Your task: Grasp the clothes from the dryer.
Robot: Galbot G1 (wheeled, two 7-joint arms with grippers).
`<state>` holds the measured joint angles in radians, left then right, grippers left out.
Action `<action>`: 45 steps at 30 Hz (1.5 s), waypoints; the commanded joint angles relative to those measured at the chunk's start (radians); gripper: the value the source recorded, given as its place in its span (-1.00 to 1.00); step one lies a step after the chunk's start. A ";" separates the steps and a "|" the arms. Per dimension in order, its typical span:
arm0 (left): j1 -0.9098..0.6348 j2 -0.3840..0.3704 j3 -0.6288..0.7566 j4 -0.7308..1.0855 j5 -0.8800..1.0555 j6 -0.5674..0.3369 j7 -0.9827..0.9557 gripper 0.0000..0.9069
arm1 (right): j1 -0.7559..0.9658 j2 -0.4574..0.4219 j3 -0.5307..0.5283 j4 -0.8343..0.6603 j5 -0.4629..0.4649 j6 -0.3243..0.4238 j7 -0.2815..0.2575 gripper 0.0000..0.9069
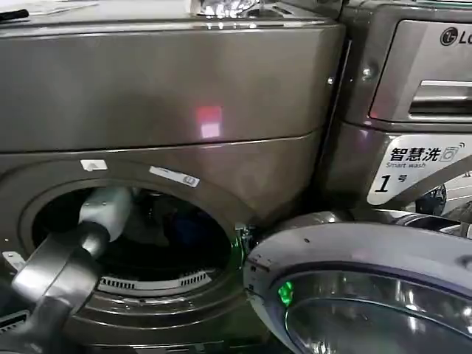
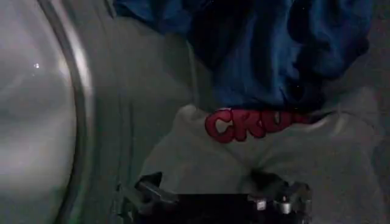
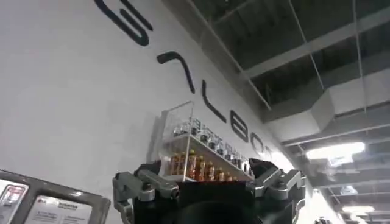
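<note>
The dryer (image 1: 169,96) is a bronze-grey machine with its round porthole (image 1: 147,280) open. My left arm (image 1: 74,251) reaches through the porthole into the drum. Inside, a dark navy garment (image 2: 274,55) lies on a white garment (image 2: 201,158) that bears red letters (image 2: 250,123). My left gripper (image 2: 213,193) is open, its fingers (image 2: 149,190) spread wide at the near edge of the white garment, with cloth lying between them. My right gripper (image 3: 207,182) points up at a wall away from the dryer, open and holding nothing.
The grey-rimmed glass door (image 1: 354,295) stands swung open at the lower right, close to the porthole. An LG-logo machine (image 1: 420,74) with a drawer stands to the right. The drum's metal wall (image 2: 79,109) curves beside the clothes.
</note>
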<state>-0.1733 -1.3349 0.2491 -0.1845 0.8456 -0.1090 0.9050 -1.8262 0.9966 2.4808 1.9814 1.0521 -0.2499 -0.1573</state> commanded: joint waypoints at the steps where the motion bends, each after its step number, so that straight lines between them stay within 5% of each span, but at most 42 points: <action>1: 0.017 -0.009 0.016 0.023 0.069 0.017 -0.028 0.51 | -0.003 0.001 0.004 -0.002 0.000 0.001 -0.002 1.00; 3: 0.025 -0.011 0.016 0.025 0.062 0.022 -0.032 -0.15 | -0.004 0.001 0.007 -0.004 0.000 0.002 -0.002 1.00; 4: 0.026 -0.011 0.016 0.027 0.060 0.022 -0.034 -0.70 | -0.004 0.001 0.007 -0.004 0.000 0.002 -0.002 1.00; 6: 0.024 -0.011 0.013 0.025 0.052 0.022 -0.045 -1.00 | -0.003 0.004 0.004 -0.002 0.000 0.002 -0.002 1.00; 17: 0.007 -0.002 -0.137 -0.057 -0.180 0.054 -0.091 -1.00 | 0.005 0.006 -0.013 0.003 -0.016 0.002 -0.002 1.00; 30: 0.400 0.087 -0.388 -0.687 -0.832 0.268 -0.456 -1.00 | 0.026 0.015 -0.048 0.016 -0.031 0.004 0.002 1.00; 39: 0.662 0.040 -0.563 -1.066 -0.937 0.260 -0.858 -1.00 | 0.023 0.022 -0.044 0.035 -0.045 -0.010 0.018 1.00; 45: 0.817 -0.016 -0.665 -1.267 -0.929 0.146 -1.000 -1.00 | 0.016 0.031 -0.039 0.040 -0.047 0.009 0.021 1.00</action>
<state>0.4320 -1.3105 -0.2819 -1.1432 -0.0226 0.1129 0.1421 -1.8089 1.0245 2.4413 2.0180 1.0087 -0.2476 -0.1403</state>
